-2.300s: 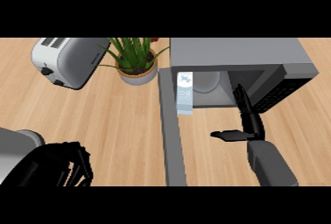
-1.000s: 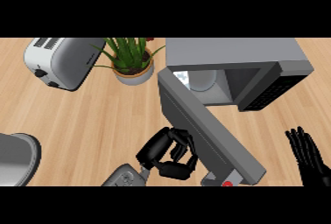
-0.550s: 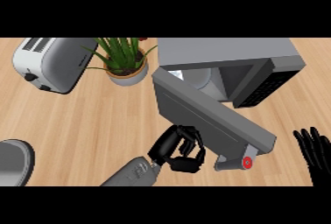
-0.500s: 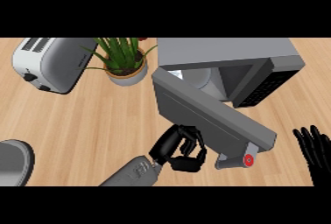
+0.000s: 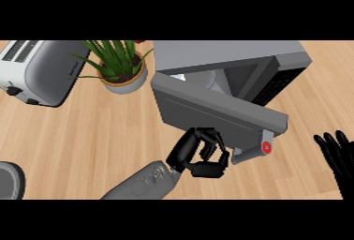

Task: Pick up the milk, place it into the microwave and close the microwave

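A grey box-shaped microwave (image 5: 235, 58) stands at the far edge of the light wooden counter (image 5: 83, 136), towards its right side. Its grey door (image 5: 214, 115) is partly swung in, hinged at the left, with a handle and a red button (image 5: 267, 147) at its free end. Through the gap a small white patch (image 5: 177, 77) shows inside the cavity — most likely the milk carton, though too little of it is visible to be sure.

The left hand (image 5: 200, 154) is black, its fingers curled, and presses against the door's outer face just beside the handle, grasping nothing. The right hand (image 5: 337, 154) rests at the counter's right edge, fingers straight and pointing up.

A silver toaster (image 5: 38, 70) sits at the far left corner; beside it — between toaster and microwave — is a green potted plant (image 5: 119, 65).
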Tool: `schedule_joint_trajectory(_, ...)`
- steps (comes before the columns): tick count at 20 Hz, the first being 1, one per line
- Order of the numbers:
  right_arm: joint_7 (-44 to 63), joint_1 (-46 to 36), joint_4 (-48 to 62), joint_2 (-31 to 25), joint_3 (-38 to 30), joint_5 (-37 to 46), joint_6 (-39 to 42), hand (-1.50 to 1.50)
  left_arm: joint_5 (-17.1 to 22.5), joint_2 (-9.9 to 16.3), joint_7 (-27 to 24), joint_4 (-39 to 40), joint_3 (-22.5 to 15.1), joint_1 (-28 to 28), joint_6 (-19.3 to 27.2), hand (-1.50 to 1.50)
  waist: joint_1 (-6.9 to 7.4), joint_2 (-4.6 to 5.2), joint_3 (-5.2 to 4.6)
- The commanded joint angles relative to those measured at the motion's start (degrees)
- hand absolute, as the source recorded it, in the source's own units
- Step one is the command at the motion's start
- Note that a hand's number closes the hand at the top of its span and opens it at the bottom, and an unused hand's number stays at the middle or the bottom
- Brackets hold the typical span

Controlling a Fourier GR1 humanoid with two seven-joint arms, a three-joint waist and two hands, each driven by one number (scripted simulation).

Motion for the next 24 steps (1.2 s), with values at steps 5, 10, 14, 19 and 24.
schedule_joint_trajectory(5,3.47,-1.03,-3.99,-4.38,-1.93,-2.53,2.02,-1.50,9.82,-0.42,-2.47,-0.99,1.72,-3.93,11.65,1.50,-2.31,0.26,-0.02)
schedule_joint_trajectory(10,5.29,-3.66,-5.23,-6.04,-3.80,-4.75,1.48,-1.50,13.82,-0.43,-0.39,2.20,3.12,-10.17,14.84,-1.50,-4.12,0.95,0.05)
schedule_joint_trajectory(14,5.91,-6.46,-5.41,-8.26,-5.90,-3.82,0.62,-1.50,17.17,-0.43,1.19,4.25,3.00,-13.03,17.08,-1.50,-5.06,1.30,0.13)
schedule_joint_trajectory(19,4.37,-11.71,-8.43,-14.34,-12.59,5.02,-3.46,1.50,20.94,-0.43,0.97,4.49,5.29,-14.73,20.01,-1.50,-6.01,1.56,-0.04)
schedule_joint_trajectory(24,4.53,-14.13,-7.87,-16.32,-13.17,6.30,-3.69,1.50,24.01,-0.43,-2.56,4.04,6.13,-14.88,21.33,-1.50,-5.45,2.32,-0.02)
